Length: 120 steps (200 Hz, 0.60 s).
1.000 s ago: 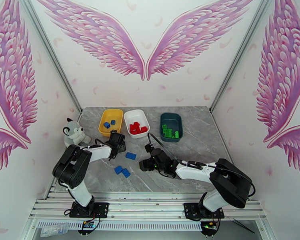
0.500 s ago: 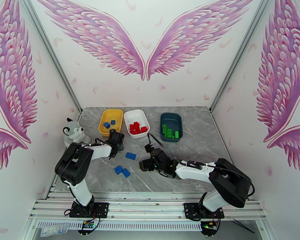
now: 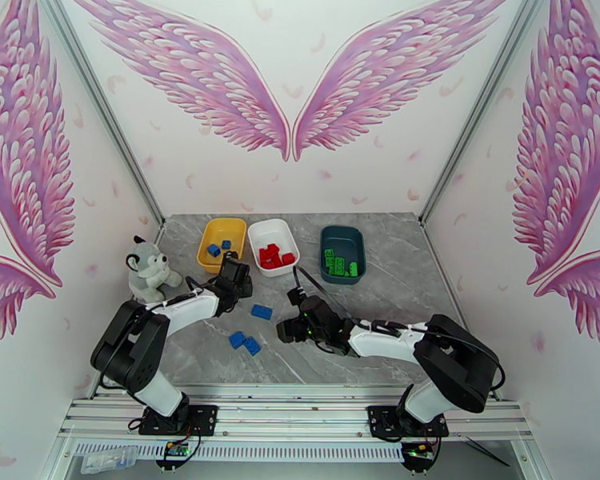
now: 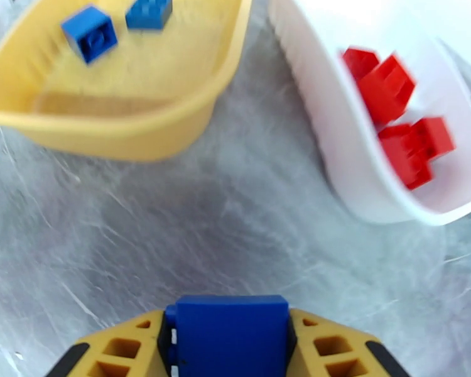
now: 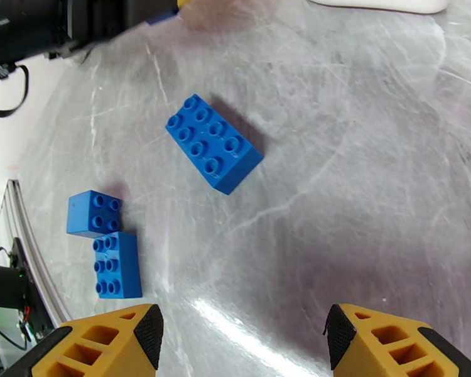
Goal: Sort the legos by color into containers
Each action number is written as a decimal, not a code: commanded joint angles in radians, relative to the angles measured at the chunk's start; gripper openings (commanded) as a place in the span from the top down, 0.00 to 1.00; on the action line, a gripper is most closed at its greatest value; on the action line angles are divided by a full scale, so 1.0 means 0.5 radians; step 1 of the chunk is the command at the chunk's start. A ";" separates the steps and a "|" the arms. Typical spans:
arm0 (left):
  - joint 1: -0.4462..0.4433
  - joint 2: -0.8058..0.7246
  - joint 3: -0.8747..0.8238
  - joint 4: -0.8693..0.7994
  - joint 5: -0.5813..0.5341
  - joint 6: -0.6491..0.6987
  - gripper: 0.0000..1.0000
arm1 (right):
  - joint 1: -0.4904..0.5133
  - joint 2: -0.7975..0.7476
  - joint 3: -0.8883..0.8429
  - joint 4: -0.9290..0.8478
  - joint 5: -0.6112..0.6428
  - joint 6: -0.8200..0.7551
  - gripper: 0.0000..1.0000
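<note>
Lifted off the grey marble-look tabletop [image 4: 191,240] over the last second, the left gripper [image 3: 234,278] now hangs just short of the yellow plastic tray [image 4: 116,130], its jaws closed tight on a small blue studded brick [image 4: 230,334]. The heading makes sense: 2 blue bricks [image 4: 89,32] already lie in that tray, red bricks [image 4: 399,114] sit in the white plastic tray [image 4: 326,146] beside it, and green bricks [image 3: 338,266] in the dark teal tray [image 3: 361,248], so each colour has its home. The right gripper [image 5: 245,328], barely shifted, hovers low over the table with fingers spread wide and holding nothing, probably awaiting its turn. Below it 3 loose blue bricks remain: 1 long 8-stud piece [image 5: 213,142] lying apart, and 2 smaller pieces [image 5: 92,213] just beside each other.
</note>
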 commanded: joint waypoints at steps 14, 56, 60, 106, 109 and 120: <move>0.098 -0.086 0.167 -0.100 -0.111 0.105 0.56 | -0.016 0.057 0.074 0.104 -0.129 0.049 0.26; 0.268 0.020 0.436 -0.123 -0.117 0.156 0.54 | -0.017 0.032 0.058 0.099 -0.137 0.051 0.26; 0.284 0.039 0.468 -0.127 -0.112 0.157 0.54 | -0.016 0.029 0.058 0.096 -0.137 0.052 0.26; 0.404 0.312 0.803 -0.218 -0.042 0.185 0.40 | -0.018 -0.027 0.018 0.077 -0.107 0.051 0.25; 0.406 0.322 0.861 -0.223 -0.046 0.186 0.38 | -0.017 -0.031 0.015 0.072 -0.104 0.049 0.26; 0.407 0.329 0.881 -0.231 -0.041 0.187 0.34 | -0.016 -0.039 0.010 0.064 -0.098 0.046 0.25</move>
